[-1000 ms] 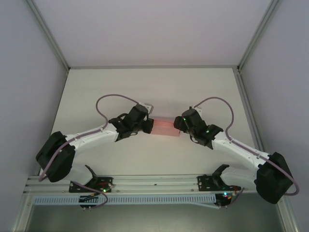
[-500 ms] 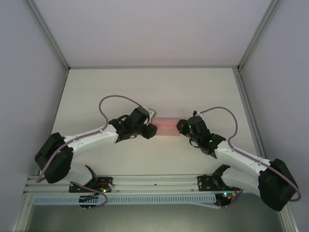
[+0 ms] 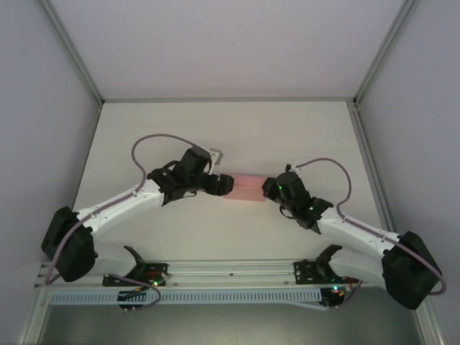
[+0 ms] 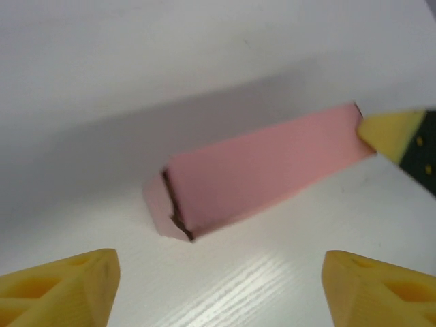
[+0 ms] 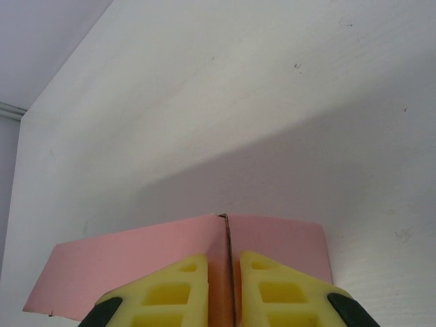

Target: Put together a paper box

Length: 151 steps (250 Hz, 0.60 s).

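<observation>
I see right gripper (image 5: 229,289) pinched on box (image 5: 136,262) end, card edge between fingers: anchor, I judge, so box can't slide. Just ahead of left gripper (image 4: 216,291), jaws wide and empty, box's other end lies on table (image 5: 306,82), flap ajar: likely next tuck.

Left jaws wide apart, right jaws clamped tight

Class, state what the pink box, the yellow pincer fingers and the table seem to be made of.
Pink box: likely thin matte card; a dark raw edge shows at its open end.
Yellow fingers: probably moulded or printed plastic, with hollow cells.
Table: white and faintly grained, maybe laminate.
</observation>
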Each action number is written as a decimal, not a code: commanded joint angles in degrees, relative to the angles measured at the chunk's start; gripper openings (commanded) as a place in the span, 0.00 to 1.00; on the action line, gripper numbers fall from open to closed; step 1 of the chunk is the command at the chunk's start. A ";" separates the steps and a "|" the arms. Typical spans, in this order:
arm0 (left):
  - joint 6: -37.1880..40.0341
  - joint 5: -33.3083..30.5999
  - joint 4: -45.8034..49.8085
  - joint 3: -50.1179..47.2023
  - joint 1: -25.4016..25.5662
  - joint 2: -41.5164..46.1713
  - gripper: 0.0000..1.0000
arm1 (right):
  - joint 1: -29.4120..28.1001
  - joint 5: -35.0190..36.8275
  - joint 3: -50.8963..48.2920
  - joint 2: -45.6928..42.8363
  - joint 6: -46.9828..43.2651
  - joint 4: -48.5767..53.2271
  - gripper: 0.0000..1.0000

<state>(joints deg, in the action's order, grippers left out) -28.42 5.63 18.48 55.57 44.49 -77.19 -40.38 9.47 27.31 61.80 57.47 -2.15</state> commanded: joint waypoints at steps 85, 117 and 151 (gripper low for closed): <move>-5.06 22.66 -16.78 -4.20 -10.88 -8.43 0.60 | -0.74 0.07 -0.59 7.79 -2.92 13.28 0.05; -5.06 24.12 -18.10 -6.45 -11.88 -10.09 0.52 | -0.67 0.36 -0.68 8.18 -3.19 13.31 0.05; -5.38 24.63 -19.10 -7.73 -12.54 -13.66 0.37 | -0.68 0.26 -0.44 9.10 -4.12 14.06 0.05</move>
<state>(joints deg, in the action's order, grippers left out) -33.47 27.77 2.04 49.56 32.77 -87.77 -40.62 10.17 30.24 66.39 55.48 -2.87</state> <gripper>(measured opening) 0.436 0.088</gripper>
